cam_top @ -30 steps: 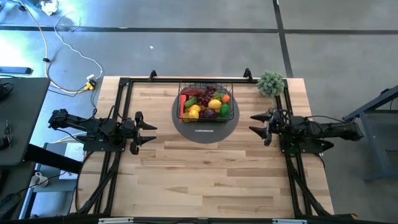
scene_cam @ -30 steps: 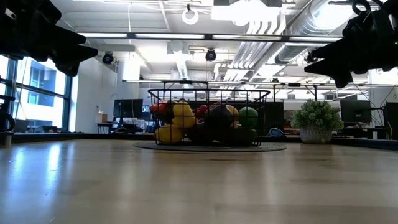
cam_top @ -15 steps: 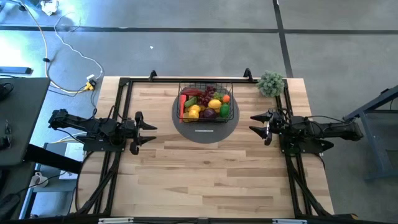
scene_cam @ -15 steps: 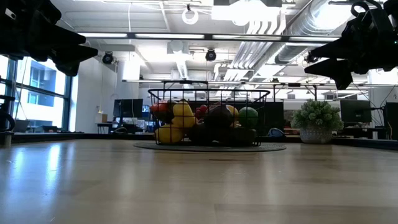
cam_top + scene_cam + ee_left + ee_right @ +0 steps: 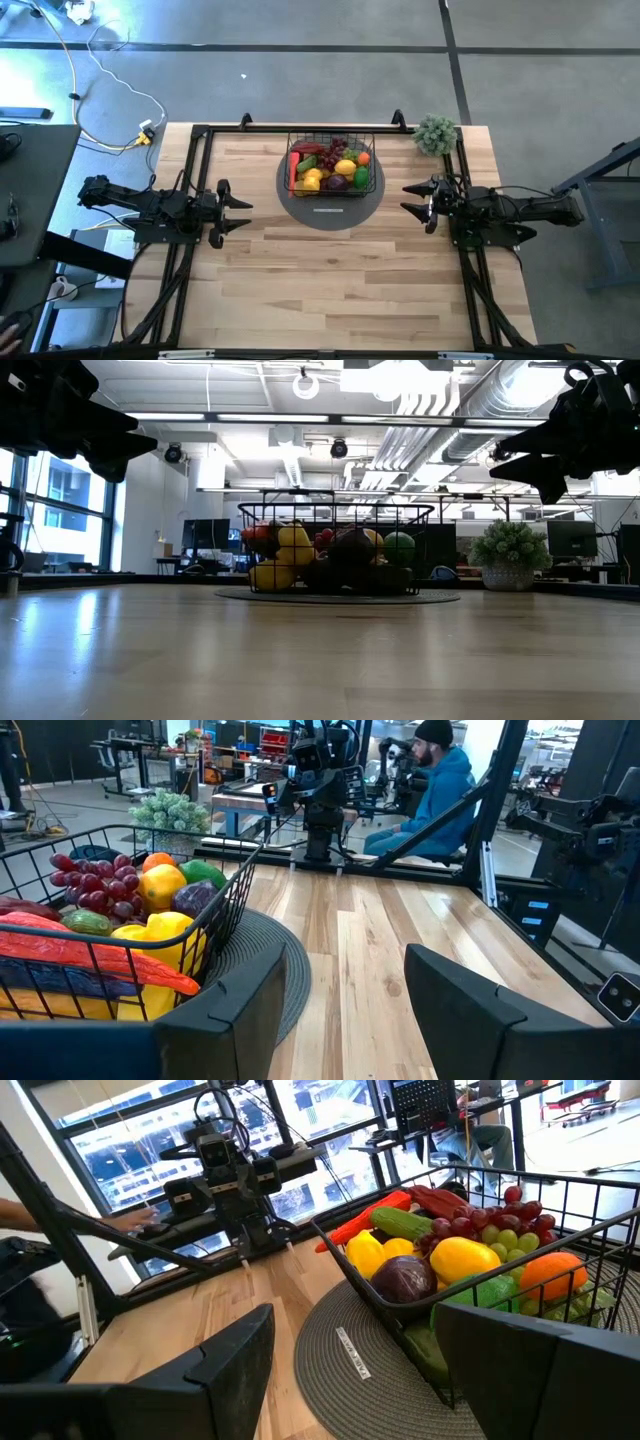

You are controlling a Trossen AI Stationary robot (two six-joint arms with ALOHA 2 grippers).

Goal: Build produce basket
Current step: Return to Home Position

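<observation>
Parked with left gripper [image 5: 243, 214] and right gripper [image 5: 407, 199] spread-fingered and empty, well apart on either side of the basket [image 5: 331, 133], seemingly because of the produce [image 5: 332, 165] already heaped inside it.

From above I see a pale wooden plank table [image 5: 330, 280], its boards running left to right. A round grey woven mat [image 5: 350, 215] lies flat on it toward the far edge, midway between left and right, with a small white label [image 5: 328, 209] on its near part. A bushy green potted plant [image 5: 436, 134] stands at the far right corner, well apart from the mat. A black tube frame [image 5: 270, 127] runs along the far edge and down both sides
</observation>
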